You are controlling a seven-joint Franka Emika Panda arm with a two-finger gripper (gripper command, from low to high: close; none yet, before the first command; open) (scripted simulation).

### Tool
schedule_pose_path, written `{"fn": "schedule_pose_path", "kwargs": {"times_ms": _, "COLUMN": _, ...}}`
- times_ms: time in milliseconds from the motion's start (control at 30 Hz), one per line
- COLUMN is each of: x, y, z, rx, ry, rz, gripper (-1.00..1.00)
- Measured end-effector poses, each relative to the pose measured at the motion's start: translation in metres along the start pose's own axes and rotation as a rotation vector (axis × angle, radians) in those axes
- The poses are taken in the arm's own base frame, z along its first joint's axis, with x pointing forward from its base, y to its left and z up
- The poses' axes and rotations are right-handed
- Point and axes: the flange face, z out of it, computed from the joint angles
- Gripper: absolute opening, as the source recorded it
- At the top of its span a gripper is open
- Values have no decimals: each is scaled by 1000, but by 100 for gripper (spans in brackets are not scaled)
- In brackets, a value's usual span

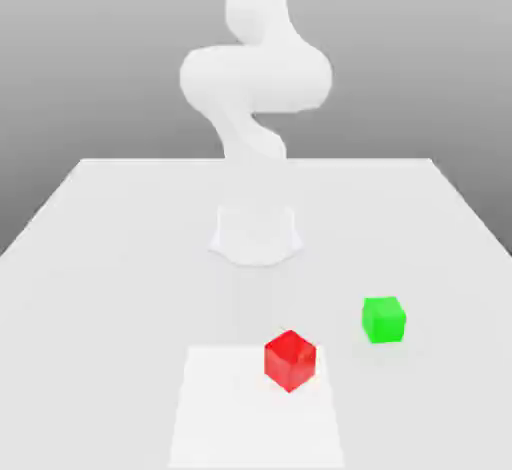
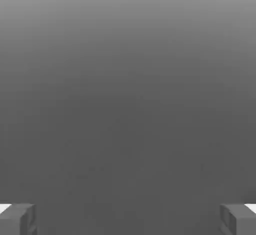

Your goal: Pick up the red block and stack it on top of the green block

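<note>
Gripper [image 2: 128, 219] is sitting with jaws wide apart, nothing between them; hand view is facing plain grey background. Red block [image 1: 290, 359] is resting on the white table [image 1: 100, 258], turned corner-on, at the edge of a lighter square patch [image 1: 230, 418]. Green block [image 1: 384, 319] is sitting near it, toward the exterior view's right, not touching. Arm [image 1: 255, 78] is standing behind both.

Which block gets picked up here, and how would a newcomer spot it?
Start at the white table in the exterior view, then the paler square patch at its near edge. The red block sits on that patch's corner; its only neighbour, the green block, lies apart toward the exterior view's right.
</note>
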Motion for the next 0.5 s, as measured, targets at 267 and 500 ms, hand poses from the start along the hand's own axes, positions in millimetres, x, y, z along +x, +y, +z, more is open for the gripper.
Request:
{"fn": "schedule_pose_path", "kwargs": {"times_ms": 267, "x": -77, "y": 48, "z": 186, "rx": -131, "ry": -280, "rz": -248, "gripper": 0}}
{"fn": "schedule_pose_path", "kwargs": {"times_ms": 500, "x": -194, "y": 130, "z": 298, "rx": -251, "ry": -536, "rz": -504, "gripper": 0}}
